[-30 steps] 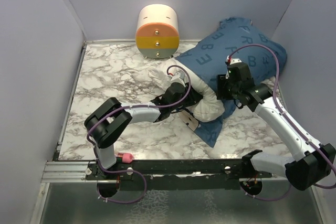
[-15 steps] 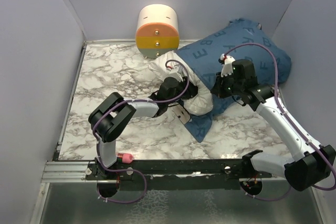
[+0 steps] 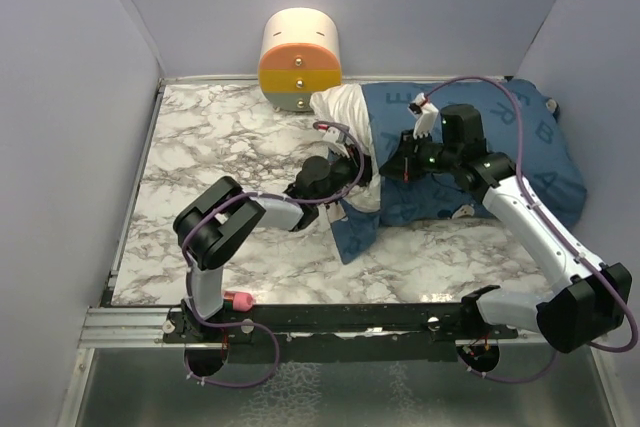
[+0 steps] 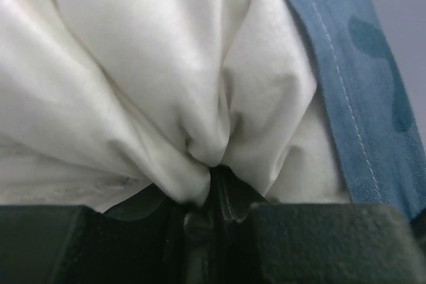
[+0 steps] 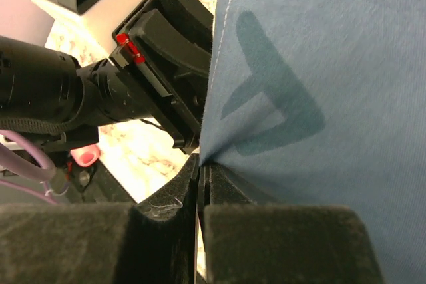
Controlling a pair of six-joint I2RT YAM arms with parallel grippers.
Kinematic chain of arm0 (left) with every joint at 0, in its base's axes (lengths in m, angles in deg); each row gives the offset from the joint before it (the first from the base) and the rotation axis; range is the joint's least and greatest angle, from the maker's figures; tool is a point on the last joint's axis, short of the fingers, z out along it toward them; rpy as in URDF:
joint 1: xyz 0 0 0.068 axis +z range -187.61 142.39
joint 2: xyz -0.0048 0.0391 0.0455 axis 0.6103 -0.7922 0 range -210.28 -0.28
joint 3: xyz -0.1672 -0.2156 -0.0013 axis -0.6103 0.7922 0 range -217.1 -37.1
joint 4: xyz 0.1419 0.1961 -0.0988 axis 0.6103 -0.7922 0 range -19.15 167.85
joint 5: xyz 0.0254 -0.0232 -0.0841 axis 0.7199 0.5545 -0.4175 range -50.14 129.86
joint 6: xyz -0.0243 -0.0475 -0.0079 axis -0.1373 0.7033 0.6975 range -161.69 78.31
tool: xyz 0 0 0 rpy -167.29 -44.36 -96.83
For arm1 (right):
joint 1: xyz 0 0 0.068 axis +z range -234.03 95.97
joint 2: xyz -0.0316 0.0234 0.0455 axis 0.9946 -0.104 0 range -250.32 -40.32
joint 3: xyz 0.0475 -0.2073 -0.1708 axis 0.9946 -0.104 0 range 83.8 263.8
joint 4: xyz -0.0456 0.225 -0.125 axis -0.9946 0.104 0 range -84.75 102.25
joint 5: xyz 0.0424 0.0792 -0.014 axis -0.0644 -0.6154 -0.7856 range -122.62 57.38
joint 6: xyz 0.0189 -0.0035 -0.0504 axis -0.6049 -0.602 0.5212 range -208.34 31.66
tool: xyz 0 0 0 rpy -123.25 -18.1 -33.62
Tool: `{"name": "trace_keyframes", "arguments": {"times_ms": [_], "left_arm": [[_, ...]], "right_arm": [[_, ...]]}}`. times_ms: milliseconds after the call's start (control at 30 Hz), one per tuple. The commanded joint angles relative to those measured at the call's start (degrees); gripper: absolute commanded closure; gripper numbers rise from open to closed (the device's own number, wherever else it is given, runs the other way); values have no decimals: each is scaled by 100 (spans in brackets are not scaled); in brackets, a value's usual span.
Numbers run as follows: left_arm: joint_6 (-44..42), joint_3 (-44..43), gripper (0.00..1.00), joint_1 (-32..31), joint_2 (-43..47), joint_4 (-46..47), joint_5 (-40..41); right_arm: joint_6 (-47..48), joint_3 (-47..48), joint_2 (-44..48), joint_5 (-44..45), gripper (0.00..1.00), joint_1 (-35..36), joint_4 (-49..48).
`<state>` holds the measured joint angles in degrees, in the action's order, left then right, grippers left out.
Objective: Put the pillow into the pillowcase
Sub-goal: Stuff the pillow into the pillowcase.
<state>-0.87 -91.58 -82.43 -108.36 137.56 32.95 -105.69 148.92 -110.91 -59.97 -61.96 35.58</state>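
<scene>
Showing one white end outside the opening, the pillow [image 3: 343, 107] lies mostly sleeved in the pillowcase [image 3: 545, 162] at the tabletop's [image 3: 215, 137] far right corner, left gripper [image 4: 212, 179] pinching pillow fabric, right gripper [image 5: 200, 166] clamped on the pillowcase hem; final insertion appears outstanding.

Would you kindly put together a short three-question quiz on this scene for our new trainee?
1. True or false: the left arm's fingers are pinching a fold of the white pillow.
2. What do the right arm's fingers grip? A. the edge of the blue pillowcase; B. the pillow; C. nothing.
3. Name the object standing at the table's far edge, near the pillow's exposed end.

Key: 1 true; 2 A; 3 the cream-and-orange chest of drawers.
</scene>
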Motion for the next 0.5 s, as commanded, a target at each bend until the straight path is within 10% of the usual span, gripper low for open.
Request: {"name": "trace_keyframes", "arguments": {"times_ms": [0, 167, 300, 467], "left_arm": [[785, 630, 79, -660, -309, 1576, -287], [883, 570, 66, -510, -358, 899, -655], [722, 718, 45, -191, 427, -134, -1032], [555, 893, 37, 602, 1694, -2351, -2041]], "right_arm": [[-608, -349, -29, -1014, 99, 254, -772], [27, -513, 57, 33, 95, 246, 364], [600, -246, 845, -540, 59, 246, 304], [1219, 859, 728, -1067, 39, 246, 505]]}}
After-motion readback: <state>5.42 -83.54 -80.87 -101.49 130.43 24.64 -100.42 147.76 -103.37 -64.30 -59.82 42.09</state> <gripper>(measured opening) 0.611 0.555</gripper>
